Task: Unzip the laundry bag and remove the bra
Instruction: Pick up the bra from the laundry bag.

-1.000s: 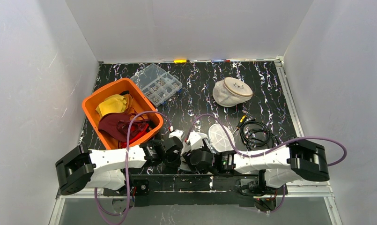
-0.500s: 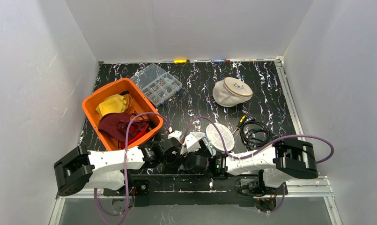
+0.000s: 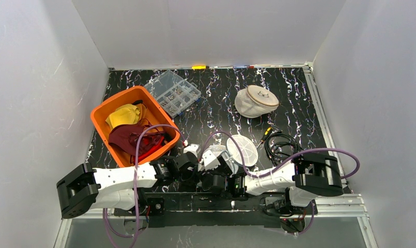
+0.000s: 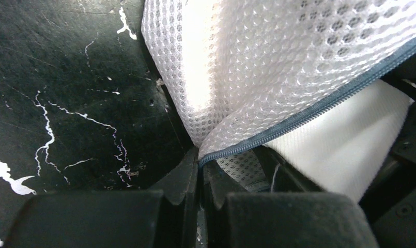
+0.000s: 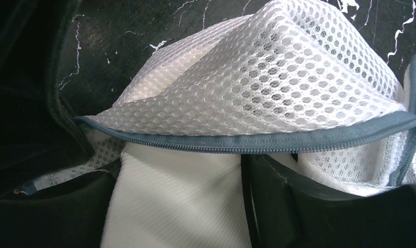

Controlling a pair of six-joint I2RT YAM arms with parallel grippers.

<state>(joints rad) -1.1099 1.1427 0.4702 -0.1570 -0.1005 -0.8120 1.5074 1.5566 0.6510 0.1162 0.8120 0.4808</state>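
The laundry bag (image 3: 235,151) you are working on lies at the near edge of the table (image 3: 298,88), just in front of the two arm bases and between both wrists. Its zipper (image 5: 247,142) is already open for a good part. In the right wrist view the mesh lip stands lifted like a mouth, and the white ribbed fabric of the bra (image 5: 164,219) shows under it. So I judge that the unzipping is mostly done and the step in hand is taking out the bra. Your left gripper (image 4: 199,173) is closed tightly on the bag's seam at the end of the zipper line, with the cloth pinched between its fingers, and it serves as the anchor. Your right gripper (image 5: 182,178) has its jaws apart, one on each side of the bra fabric at the opening. I cannot tell whether they press on it or only stand around it (the cloth fills the whole gap between them). The next move calls, I think, for a firm closing on the bra alone, not on the mesh lip just above it. After that comes a steady pull out of the mouth while the left side holds the bag down, or else the bag may simply come along. Further out, a second mesh bag (image 3: 256,101) lies well apart at the far right, an orange bin (image 3: 98,114) with clothes stands to the left, and a coil of black cables (image 3: 283,147) lies near on the right.
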